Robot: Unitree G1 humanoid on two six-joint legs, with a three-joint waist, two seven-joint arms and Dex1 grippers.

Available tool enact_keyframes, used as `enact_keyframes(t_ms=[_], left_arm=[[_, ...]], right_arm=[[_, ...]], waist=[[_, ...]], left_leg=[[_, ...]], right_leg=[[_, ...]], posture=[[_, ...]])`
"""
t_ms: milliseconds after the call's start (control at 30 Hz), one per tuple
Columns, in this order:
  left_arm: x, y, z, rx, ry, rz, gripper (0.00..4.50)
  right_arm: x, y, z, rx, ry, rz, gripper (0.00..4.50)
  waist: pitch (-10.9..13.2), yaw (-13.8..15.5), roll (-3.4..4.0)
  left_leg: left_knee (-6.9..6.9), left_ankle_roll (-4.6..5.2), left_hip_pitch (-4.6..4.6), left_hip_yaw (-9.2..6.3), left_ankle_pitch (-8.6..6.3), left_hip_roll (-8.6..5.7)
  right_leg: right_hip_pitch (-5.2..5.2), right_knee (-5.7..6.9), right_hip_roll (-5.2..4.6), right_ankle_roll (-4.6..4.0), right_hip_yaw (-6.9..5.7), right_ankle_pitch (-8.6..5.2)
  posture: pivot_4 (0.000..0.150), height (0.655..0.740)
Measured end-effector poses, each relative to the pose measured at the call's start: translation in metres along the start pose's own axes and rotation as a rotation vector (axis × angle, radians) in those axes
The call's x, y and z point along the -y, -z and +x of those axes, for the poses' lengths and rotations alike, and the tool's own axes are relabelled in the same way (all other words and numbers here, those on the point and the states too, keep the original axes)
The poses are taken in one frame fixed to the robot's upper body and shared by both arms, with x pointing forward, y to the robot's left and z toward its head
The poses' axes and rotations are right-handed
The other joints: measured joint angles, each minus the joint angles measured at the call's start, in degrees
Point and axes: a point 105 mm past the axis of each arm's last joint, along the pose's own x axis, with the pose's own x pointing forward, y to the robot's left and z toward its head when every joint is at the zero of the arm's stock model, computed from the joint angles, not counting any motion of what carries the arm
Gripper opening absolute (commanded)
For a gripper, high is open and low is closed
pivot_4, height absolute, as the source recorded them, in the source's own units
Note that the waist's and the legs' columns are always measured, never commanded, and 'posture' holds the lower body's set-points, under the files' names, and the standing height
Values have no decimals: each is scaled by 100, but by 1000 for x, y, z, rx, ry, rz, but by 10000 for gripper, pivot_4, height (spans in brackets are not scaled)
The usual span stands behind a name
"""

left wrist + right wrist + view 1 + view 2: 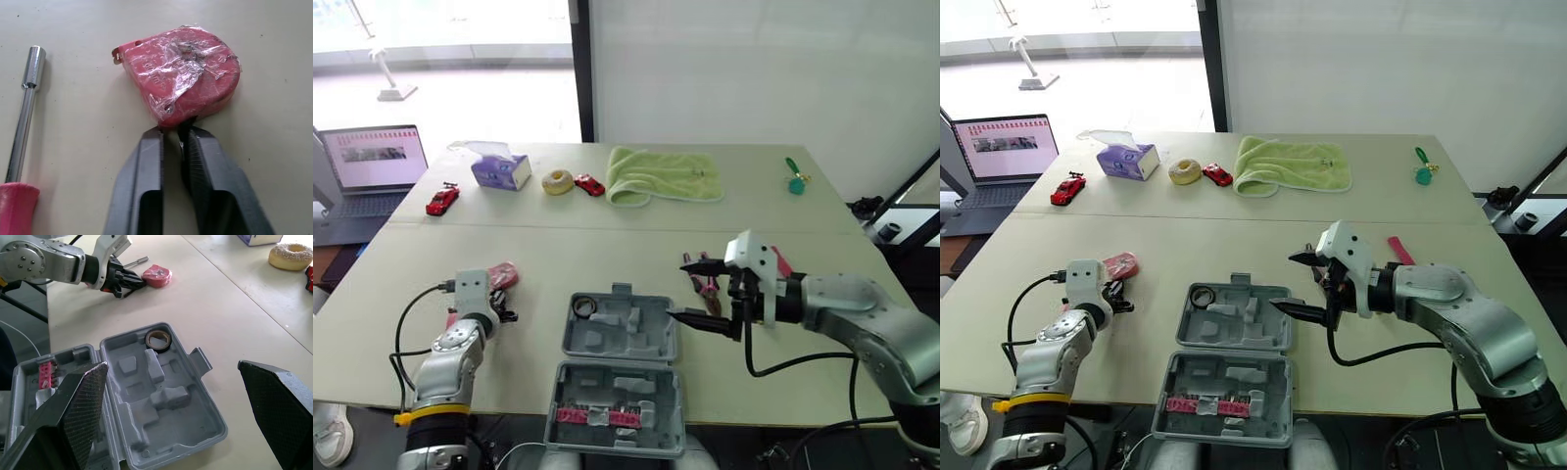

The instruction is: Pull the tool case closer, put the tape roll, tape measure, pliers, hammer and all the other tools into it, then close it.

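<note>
The grey tool case [646, 343] lies open at the table's front centre, its lid [617, 387] toward me with a red bit rack in it. A black tape roll [584, 305] sits in the tray's far left corner. To the left of the case lies the red tape measure [186, 73]. My left gripper [175, 131] is shut on its near edge. Beside it lies a red-handled nut driver [24, 112]. My right gripper [705, 294] hovers wide open at the case's right side, above the red-handled pliers [708, 288].
Another red handle [780, 262] shows behind my right wrist. At the back are a laptop [372, 162], tissue box [499, 171], doughnut [557, 182], two red toy cars [441, 200] [589, 185], green towel [661, 174] and green key fob [795, 181].
</note>
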Motion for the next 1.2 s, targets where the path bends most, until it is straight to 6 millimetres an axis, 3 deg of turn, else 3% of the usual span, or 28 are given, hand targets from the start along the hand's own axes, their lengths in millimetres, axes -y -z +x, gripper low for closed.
enact_keyframes(t_ms=[300, 400, 633, 933, 1067, 1200], left_arm=[[1, 2, 1, -3, 17, -9, 147], [4, 7, -7, 5, 67, 9, 147], [11, 33, -54, -35, 296, 217, 147], [-22, 48, -98, -167, 469, 386, 147], [-35, 50, -119, -257, 604, 460, 147], [-33, 55, -129, -284, 676, 433, 147]], right_arm=[[0, 3, -1, -9, 10, 7, 45000], [0, 8, -3, -27, 16, 17, 45000], [1, 13, -7, -43, 32, 30, 45000], [-2, 12, -5, -38, 13, 16, 45000], [6, 11, -5, -34, 17, -3, 45000], [9, 10, -3, -30, 14, -20, 45000]], waist=[[-11, -1, 20], [-12, -3, 20], [-14, -31, 24], [-11, -127, 19], [-8, -191, 17], [-2, -166, 13]], left_leg=[[0, 0, 2, 0, 0, -1], [-4, 0, 1, 1, 0, -1], [-14, 0, 2, 2, 0, 1], [-17, 1, -8, 6, -1, 4], [-21, 1, -11, 12, -1, 5], [-22, 1, -18, 15, -1, 6]], right_leg=[[3, -2, 0, 0, 0, 0], [6, -13, -2, 0, 0, 0], [4, -24, -2, -4, 1, -2], [1, -50, -3, -28, 3, -14], [-10, -53, -3, -32, 5, -12], [-14, -53, -4, -32, 7, -12]], posture=[[1500, 7400], [1500, 7400], [1500, 7400], [1500, 7400], [1500, 7400], [1500, 7400]])
